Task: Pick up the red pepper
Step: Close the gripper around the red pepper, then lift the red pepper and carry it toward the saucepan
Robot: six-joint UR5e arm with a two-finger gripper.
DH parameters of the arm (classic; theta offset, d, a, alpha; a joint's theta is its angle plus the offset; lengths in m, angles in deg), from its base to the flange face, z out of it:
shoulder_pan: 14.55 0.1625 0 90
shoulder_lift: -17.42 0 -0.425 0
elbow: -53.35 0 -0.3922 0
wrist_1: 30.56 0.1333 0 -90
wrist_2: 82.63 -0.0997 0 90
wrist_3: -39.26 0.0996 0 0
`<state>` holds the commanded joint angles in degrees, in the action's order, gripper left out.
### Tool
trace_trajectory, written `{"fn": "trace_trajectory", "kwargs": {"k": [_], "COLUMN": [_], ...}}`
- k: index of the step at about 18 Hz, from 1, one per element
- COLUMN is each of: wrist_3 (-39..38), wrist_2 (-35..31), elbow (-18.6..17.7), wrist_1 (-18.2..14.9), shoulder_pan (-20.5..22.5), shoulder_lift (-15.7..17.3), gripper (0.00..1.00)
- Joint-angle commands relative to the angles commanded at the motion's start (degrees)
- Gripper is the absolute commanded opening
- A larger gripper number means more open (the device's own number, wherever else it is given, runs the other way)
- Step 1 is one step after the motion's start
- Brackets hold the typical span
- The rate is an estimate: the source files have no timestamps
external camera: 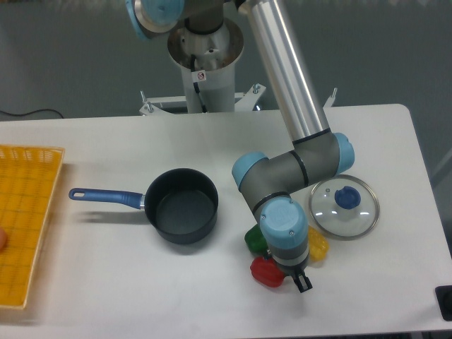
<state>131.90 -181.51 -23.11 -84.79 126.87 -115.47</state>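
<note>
The red pepper (pixel 265 271) is at the table's front, partly tucked under the arm's wrist. My gripper (pixel 282 274) points straight down over its right side. The grey and blue wrist hides most of the fingers; only a dark tip (pixel 303 284) sticks out at the lower right. The pepper sits pulled in against the gripper, which looks shut on it. The green pepper (pixel 254 240) lies just behind the red one, and the yellow pepper (pixel 318 246) lies to the right of the wrist.
A dark saucepan (pixel 181 206) with a blue handle stands left of the arm. A glass lid (pixel 344 207) with a blue knob lies to the right. A yellow basket (pixel 25 226) sits at the left edge of the table.
</note>
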Motion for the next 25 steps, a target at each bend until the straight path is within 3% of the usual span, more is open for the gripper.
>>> {"fn": "trace_trajectory", "kwargs": {"k": [5,14,20,25], "wrist_3": [-1.41,-8.78,-18.01,-18.20], "wrist_2": [0.44,3.42,6.15,6.15], "elbow": [-0.09,-4.48,-4.49,-4.13], "wrist_1": [-0.09,-1.84,-12.02,-19.06], "shoulder_pan": [0.09,0.09,0.09,0.61], "shoulder_lift": [1.75,9.84,14.94,17.93], "gripper": [0.00,0.00,0.00,0.00]}}
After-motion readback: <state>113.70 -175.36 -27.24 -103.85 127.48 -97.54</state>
